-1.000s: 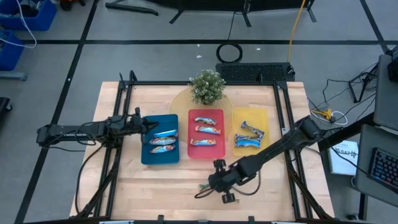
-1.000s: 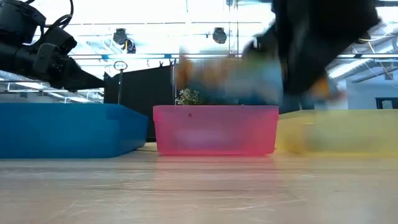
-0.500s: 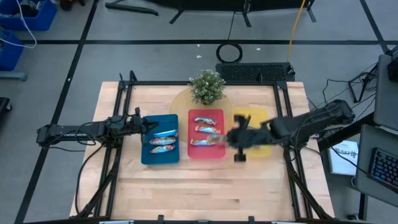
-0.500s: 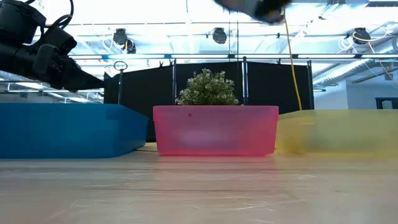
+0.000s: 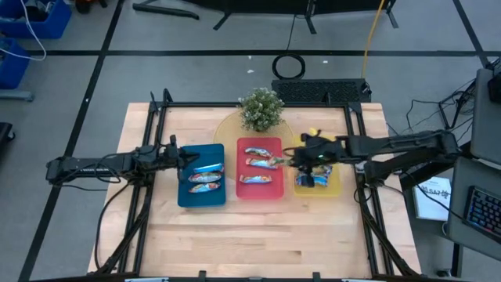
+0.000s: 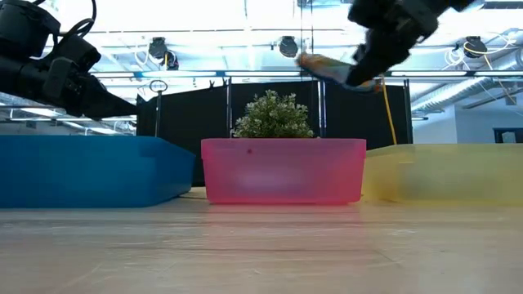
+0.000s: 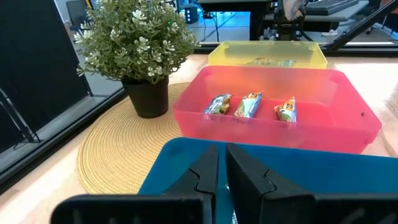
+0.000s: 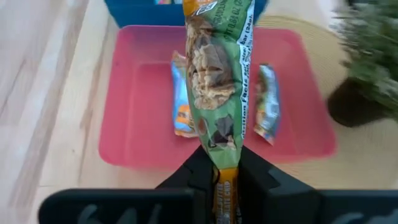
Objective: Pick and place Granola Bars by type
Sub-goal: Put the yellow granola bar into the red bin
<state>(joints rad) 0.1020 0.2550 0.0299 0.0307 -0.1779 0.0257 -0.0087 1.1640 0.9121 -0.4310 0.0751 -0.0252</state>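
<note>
Right pincer (image 5: 291, 160) in the overhead view hangs over the inner edge of the red tray (image 5: 259, 190), its dark arm reaching in from the right across the yellow tray (image 5: 316, 144). It is closed on a granola bar (image 5: 279, 161) that sticks out above the red tray. Three bars lie in the red tray, more in the yellow tray and in the blue tray (image 5: 185, 196). The left pincer (image 5: 185, 159) rests over the blue tray's outer edge. A potted plant (image 5: 261, 109) sits on a round mat behind the trays.

From tabletop height, the right pincer (image 6: 353, 75) is high above the red tray (image 6: 283, 170), the bar (image 6: 324, 67) pointing sideways from it. The left arm (image 6: 57, 73) hangs over the blue tray (image 6: 82, 170).

Past the left wrist, the left pincer (image 7: 221, 163) has its fingers almost together, nothing between them, above the blue tray.

Past the right wrist, the fingers (image 8: 198, 169) pinch one end of a green and tan bar (image 8: 218, 71), with the red tray (image 8: 127, 137) below.
</note>
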